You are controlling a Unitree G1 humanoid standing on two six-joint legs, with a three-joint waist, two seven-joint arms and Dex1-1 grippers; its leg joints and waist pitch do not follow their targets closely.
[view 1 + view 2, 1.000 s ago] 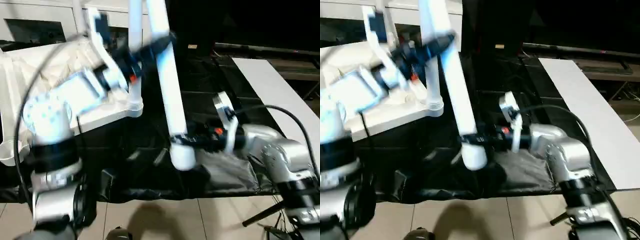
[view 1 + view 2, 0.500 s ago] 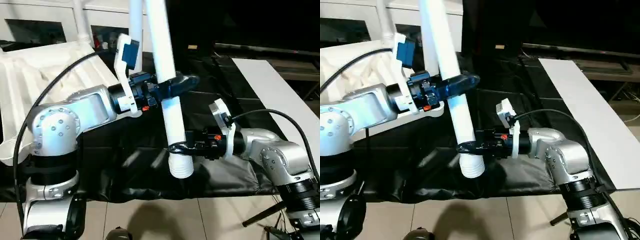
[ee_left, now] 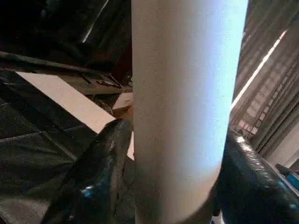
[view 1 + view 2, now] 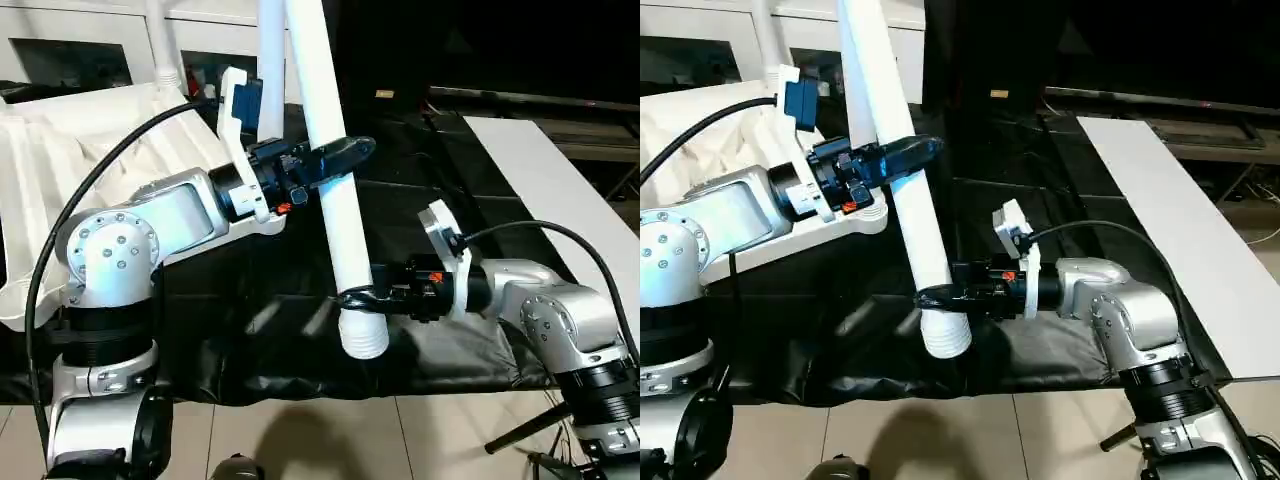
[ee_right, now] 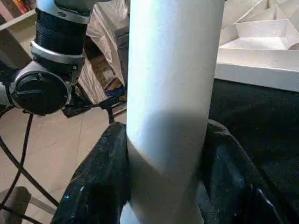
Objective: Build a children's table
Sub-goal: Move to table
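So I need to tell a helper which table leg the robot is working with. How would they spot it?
Start at the black cloth in front of the robot, right of the upturned white tabletop. Above it, one white leg stands tilted in the air. Unlike the legs already standing in the tabletop, both grippers grasp it: the left gripper midway, the right gripper near its lower end.

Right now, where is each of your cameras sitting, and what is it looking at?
Left eye view: on my head, looking down over both silver forearms at the white leg and the tabletop.
Right eye view: beside it, same scene; right hand grips the leg near its wide end.
Left wrist view: on my left wrist, looking along its black fingers at the leg.
Right wrist view: on my right wrist, black fingers hugging the leg.
Shared: all four show that leg.
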